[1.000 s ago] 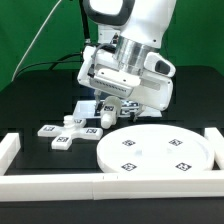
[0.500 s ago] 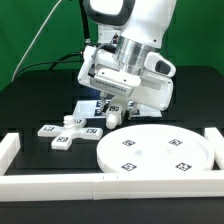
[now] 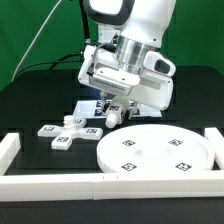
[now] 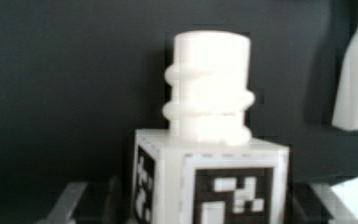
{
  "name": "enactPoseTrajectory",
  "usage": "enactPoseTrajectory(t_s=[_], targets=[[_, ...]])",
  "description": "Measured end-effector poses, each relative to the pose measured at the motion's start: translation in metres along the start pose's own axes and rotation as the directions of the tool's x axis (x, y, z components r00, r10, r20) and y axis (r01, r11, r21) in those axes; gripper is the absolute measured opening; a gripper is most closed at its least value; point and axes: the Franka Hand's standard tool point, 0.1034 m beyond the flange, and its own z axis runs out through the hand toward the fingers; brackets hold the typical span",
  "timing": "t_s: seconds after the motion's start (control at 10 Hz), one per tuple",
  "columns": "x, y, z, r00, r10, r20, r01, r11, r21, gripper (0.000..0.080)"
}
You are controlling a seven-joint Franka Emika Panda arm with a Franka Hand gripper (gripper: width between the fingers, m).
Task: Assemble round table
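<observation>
Step in hand: pickup of leg [image 4: 211,100].
Leg lay on its side at centre of exterior view, between cross base [image 3: 66,131] at left and round top [image 3: 155,150] at lower right.
Gripper [image 3: 109,113] set over leg, jaws judged clamped on its tagged block.
Next move, as judged: leg to be lifted straight, no tilt, then carried to mating part. Socket not seen.
</observation>
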Motion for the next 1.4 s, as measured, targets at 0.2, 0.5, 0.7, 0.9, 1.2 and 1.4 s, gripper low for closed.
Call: enactPoseTrajectory(t_s=[0.2, 0.5, 0.7, 0.9, 1.2, 1.4], targets=[[-0.003, 0.004, -0.009, 0.976, 0.218, -0.003, -0.218, 0.976, -0.021, 0.0400], [-0.001, 0.030, -0.020, 0.795, 0.606, -0.028, -0.606, 0.795, -0.016, 0.0400], [0.000, 0.034, -0.020, 0.726, 0.687, -0.034, -0.688, 0.726, -0.016, 0.0400], [0.001, 0.035, -0.020, 0.644, 0.764, -0.042, -0.764, 0.645, -0.009, 0.0400], [0.006, 0.055, -0.030, 0.244, 0.969, -0.050, -0.970, 0.244, -0.007, 0.0400], [0.011, 0.080, -0.039, -0.079, 0.995, -0.065, -0.997, -0.079, 0.004, 0.0400]])
